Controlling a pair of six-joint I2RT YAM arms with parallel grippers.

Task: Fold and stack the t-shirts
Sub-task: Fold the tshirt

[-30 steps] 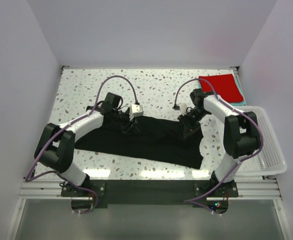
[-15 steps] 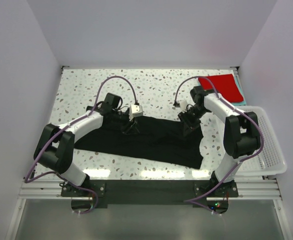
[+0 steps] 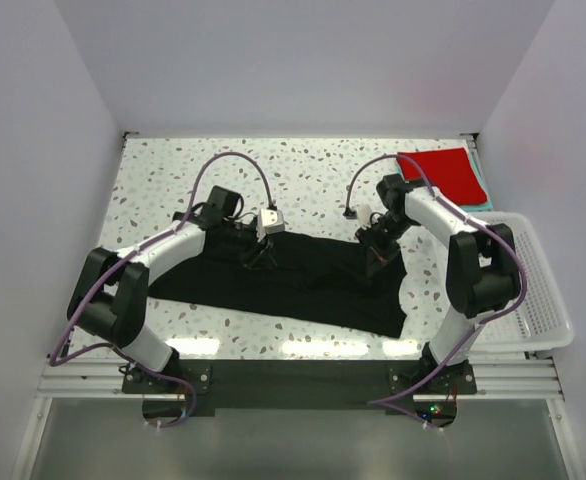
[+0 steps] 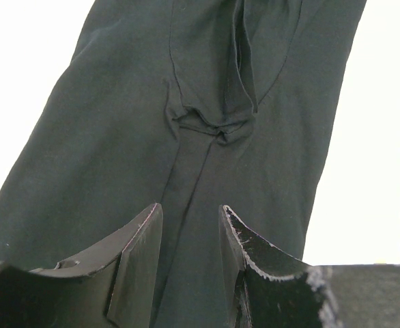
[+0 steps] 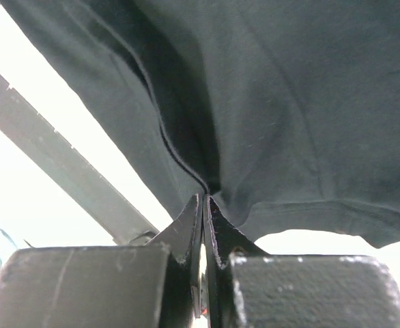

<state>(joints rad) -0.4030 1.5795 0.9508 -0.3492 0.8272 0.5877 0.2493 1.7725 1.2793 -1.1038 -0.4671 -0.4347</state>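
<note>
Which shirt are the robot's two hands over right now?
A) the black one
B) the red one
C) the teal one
A: the left gripper and the right gripper are both over the black t-shirt spread across the table, while the red t-shirt lies folded in the far right corner, apart from them.

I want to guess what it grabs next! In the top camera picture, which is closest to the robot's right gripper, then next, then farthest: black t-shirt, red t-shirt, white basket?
1. black t-shirt: pinched in the right gripper, mid-table.
2. red t-shirt: folded, far right corner.
3. white basket: right edge, nearer the arm bases.
</note>
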